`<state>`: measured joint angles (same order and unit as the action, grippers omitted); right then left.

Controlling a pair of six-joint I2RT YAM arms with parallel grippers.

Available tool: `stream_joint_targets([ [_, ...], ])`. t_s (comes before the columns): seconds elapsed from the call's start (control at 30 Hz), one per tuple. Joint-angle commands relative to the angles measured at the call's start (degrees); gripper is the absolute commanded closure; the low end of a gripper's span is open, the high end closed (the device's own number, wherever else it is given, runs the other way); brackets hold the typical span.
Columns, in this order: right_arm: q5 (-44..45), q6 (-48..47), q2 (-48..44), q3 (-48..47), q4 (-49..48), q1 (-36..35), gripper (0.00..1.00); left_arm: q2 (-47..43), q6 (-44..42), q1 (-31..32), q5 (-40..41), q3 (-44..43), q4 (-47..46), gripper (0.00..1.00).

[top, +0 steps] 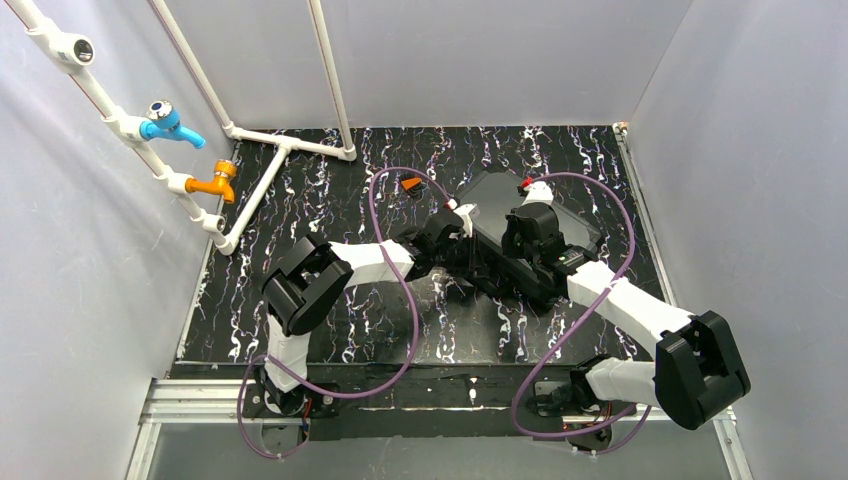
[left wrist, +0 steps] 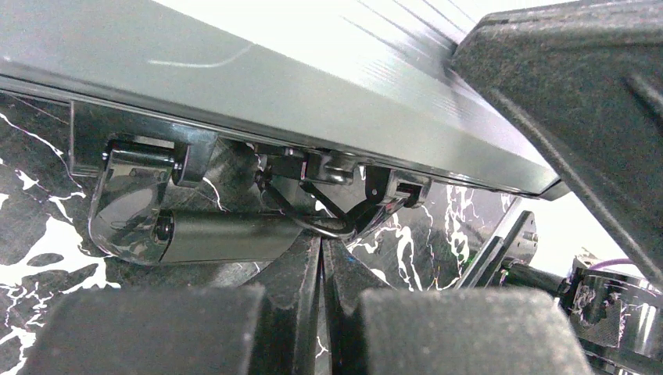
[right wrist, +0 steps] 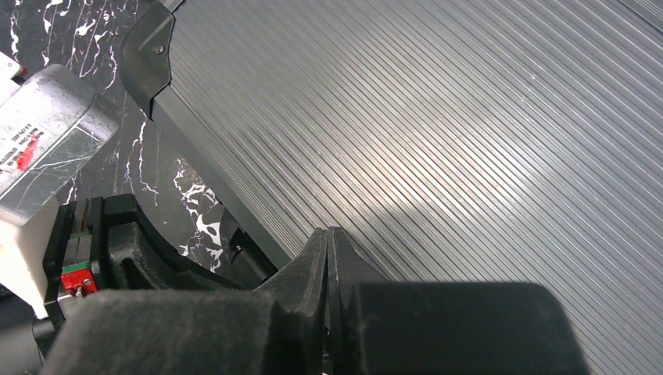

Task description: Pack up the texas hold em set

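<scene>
A: left gripper (left wrist: 322,244) fingers pressed together, gripping nothing; briefcase (left wrist: 297,78) edge sits at its 12 o'clock.
B: right gripper (right wrist: 328,238) also closed, empty, tips against the ribbed lid (right wrist: 469,156). Case lies closed on the table (top: 300,200).

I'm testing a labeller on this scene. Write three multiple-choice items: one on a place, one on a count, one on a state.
1. The case lies on the table: A at the far left edge; B hanging off the near edge; C right of centre.
2. Taps on the pipes: A one; B two; C four.
3. The right gripper is: A shut; B wide open; C holding a card deck.

1 C: the top view shows it right of the middle.
2 B: one is blue and one is orange.
3 A: its jaws are pressed together over the ribbed lid.
</scene>
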<state>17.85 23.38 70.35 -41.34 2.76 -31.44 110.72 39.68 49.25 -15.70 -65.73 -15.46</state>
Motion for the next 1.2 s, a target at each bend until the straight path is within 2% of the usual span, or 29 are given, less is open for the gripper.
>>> stream_joint_targets([
  [0.0, -0.97, -0.52, 2.78, 3.11, 9.98, 0.41, 0.94, -3.21, -0.04, 0.14, 0.15, -1.69, -0.62, 0.98],
  [0.6, -1.06, -0.53, 3.09, 3.45, 9.98, 0.39, 0.94, -2.17, -0.49, 0.35, 0.13, -4.15, -0.62, 0.98],
  [1.17, -1.06, -0.52, 3.13, 3.72, 10.07, 0.39, 0.95, -0.44, -4.72, -0.08, 1.75, -7.15, 1.92, 0.98],
])
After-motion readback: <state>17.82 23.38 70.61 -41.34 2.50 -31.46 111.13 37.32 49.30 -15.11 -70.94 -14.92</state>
